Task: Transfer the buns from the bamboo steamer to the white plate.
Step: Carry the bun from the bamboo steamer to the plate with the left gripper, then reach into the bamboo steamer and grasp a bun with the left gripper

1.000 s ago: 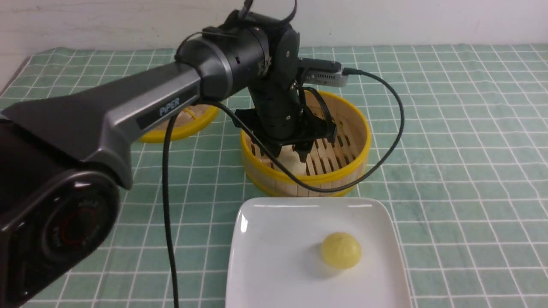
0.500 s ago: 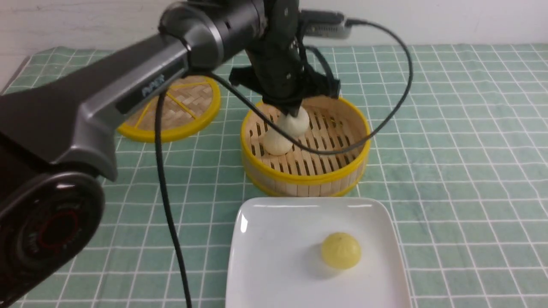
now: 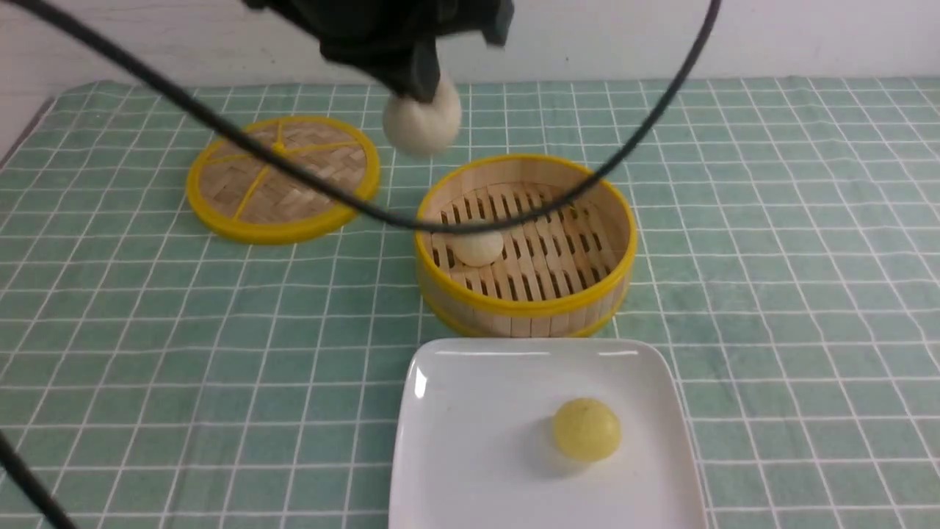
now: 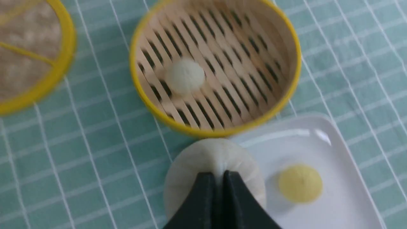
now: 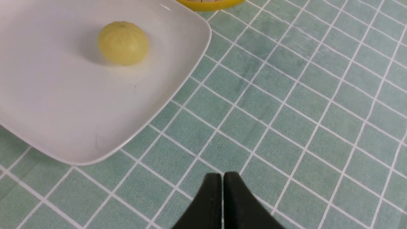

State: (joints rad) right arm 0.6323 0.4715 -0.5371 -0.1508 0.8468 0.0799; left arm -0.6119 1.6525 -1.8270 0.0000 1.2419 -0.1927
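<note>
Cream bun (image 3: 426,126) between the left jaws, aloft

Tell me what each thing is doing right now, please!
Steamer: uncovered, upright.
Lid: off, flat on the cloth, apart from the steamer.
Plate: flat on the cloth.
Yellow bun: resting on the plate.
Cream bun: resting on the steamer floor.
Held bun: up in the air.
Left end effector: shut on the held bun.
Right end effector: shut, empty.
</note>
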